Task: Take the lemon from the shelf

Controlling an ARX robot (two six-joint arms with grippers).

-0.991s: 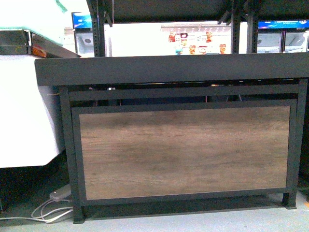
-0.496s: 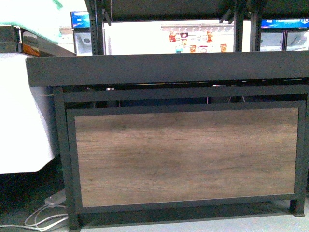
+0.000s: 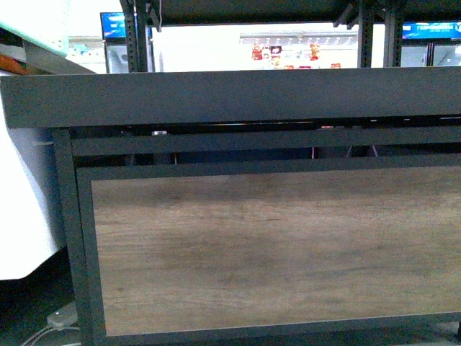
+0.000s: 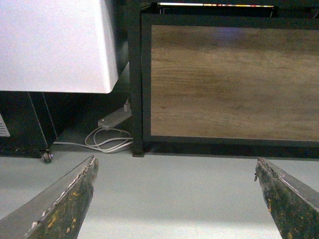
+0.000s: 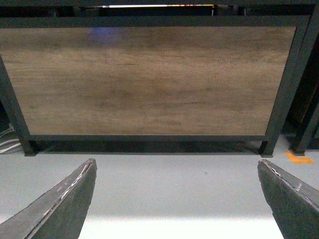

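Pale grey floor (image 5: 149,174) fronts the black metal, wood-panelled shelf (image 3: 230,101); facing it, left tool (image 4: 176,161) and right tool (image 5: 177,162) gape wide, empty.

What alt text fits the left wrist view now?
The left arm's jaws stand wide open and empty above grey floor, facing the wood-grain front panel of the shelf. A white power strip and looped cable lie by its corner post, near a white cabinet.

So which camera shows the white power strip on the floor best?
The left wrist view: the power strip lies whole beside the shelf post, with its coiled cable. The front view shows only part of it at the bottom edge. The right wrist view shows only a bit of white cable.
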